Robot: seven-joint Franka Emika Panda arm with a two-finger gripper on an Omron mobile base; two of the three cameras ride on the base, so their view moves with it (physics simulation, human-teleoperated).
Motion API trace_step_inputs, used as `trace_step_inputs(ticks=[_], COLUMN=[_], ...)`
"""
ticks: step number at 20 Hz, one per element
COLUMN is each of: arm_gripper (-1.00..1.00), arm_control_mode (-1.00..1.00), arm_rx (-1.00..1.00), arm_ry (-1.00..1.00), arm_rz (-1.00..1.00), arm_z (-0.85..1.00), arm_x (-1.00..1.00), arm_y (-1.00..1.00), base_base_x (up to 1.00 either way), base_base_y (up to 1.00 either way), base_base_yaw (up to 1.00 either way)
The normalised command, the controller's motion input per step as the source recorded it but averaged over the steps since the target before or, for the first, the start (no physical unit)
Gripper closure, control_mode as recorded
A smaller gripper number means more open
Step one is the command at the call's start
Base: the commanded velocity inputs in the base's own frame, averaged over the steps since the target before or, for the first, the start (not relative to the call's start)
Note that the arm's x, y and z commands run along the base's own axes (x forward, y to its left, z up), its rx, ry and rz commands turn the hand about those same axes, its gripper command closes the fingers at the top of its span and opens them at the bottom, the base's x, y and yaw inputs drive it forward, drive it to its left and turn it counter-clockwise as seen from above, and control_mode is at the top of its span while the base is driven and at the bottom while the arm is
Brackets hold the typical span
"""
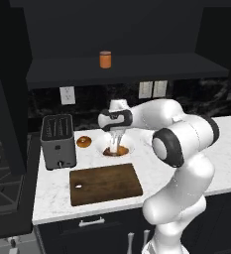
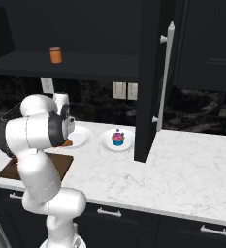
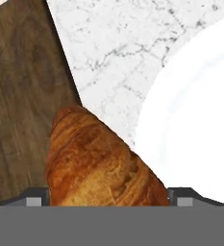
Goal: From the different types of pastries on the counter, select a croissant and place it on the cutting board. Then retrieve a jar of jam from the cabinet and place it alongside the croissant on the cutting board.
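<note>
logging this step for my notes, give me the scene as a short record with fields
gripper: gripper low over the white plate, croissant between its fingertips, jaws closed on it; it is gripped
cutting board: cutting board bare, near the counter's front edge
jar of jam: jar of jam upright on the cabinet shelf
donut: donut on the counter beside the toaster
cupcake: cupcake on its own plate
done so far: nothing on the board yet
</note>
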Motion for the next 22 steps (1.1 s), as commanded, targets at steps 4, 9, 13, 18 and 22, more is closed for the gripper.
trace_step_inputs(ticks=[4, 9, 13, 18, 22], arm_gripper=[1.00, 1.00, 1.00, 1.00, 1.00], arm_control_mode=[-1.00, -1.00, -1.00, -1.00, -1.00], arm_rx=[0.05, 0.00, 0.00, -0.04, -0.08], arm_ry=[-0.10, 0.03, 0.01, 0.00, 0.00], arm_rz=[0.00, 0.00, 0.00, -0.04, -0.45], arm_z=[0.04, 0.36, 0.26, 0.00, -0.03], arm_x=[-0.60, -0.70, -0.56, -0.05, -0.01], arm_y=[0.03, 0.30, 0.33, 0.46, 0.93], base_base_x=[0.00, 0.00, 0.00, 0.00, 0.00], base_base_y=[0.00, 0.00, 0.00, 0.00, 0.00], base_base_yaw=[0.00, 0.00, 0.00, 0.00, 0.00])
